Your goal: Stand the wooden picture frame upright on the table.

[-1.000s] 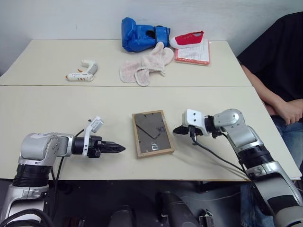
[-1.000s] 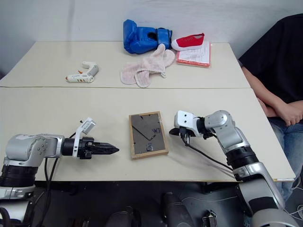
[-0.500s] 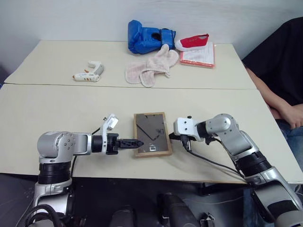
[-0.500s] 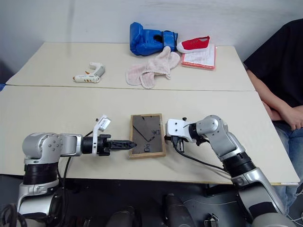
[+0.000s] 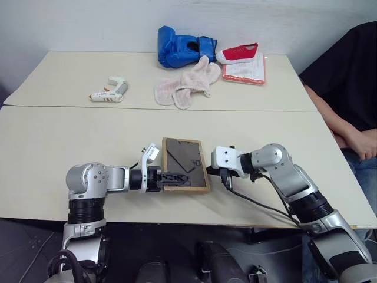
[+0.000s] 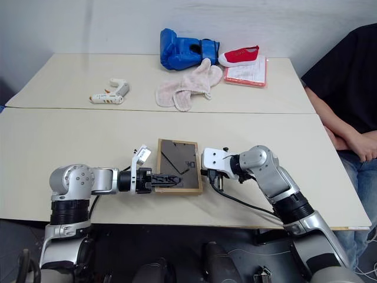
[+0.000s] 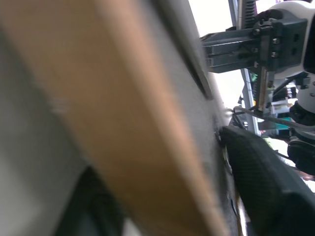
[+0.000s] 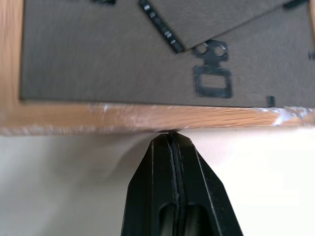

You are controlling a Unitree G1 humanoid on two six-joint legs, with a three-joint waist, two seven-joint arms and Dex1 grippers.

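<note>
While the wooden picture frame (image 5: 185,164) lies back-up on the near half of the desk (image 5: 53,147), just my side of the seam that runs across the top, I've got both arms working its edges. So you're looking at the dark grey-brown backing with the fold-out stand, light wood border all round.

My left end effector (image 5: 172,177) is at the frame's left edge near the close corner, and its two black fingers sit one over and one under the border, so it's closing on that edge. From the left wrist camera the wood border runs right across the shot with one finger (image 7: 266,187) against the backing side. The left edge looks a touch lifted, though I can't say for sure from the head views.

My right end effector (image 8: 172,140) is fully closed, fingers pressed together, with the tip butted against the frame's right edge down at desk level. It isn't holding anything, just touching the wood.

Everything else sits beyond the seam, well away from the frame: a white glue gun (image 5: 108,92) off to the far left, a pink mitt (image 5: 187,83) straight ahead, a blue boxing glove (image 5: 182,46) behind that, and a red shoe (image 5: 237,52) on an orange-edged pad (image 5: 243,69) to the far right. A person in a black top (image 5: 347,76) sits at the desk's right end.
</note>
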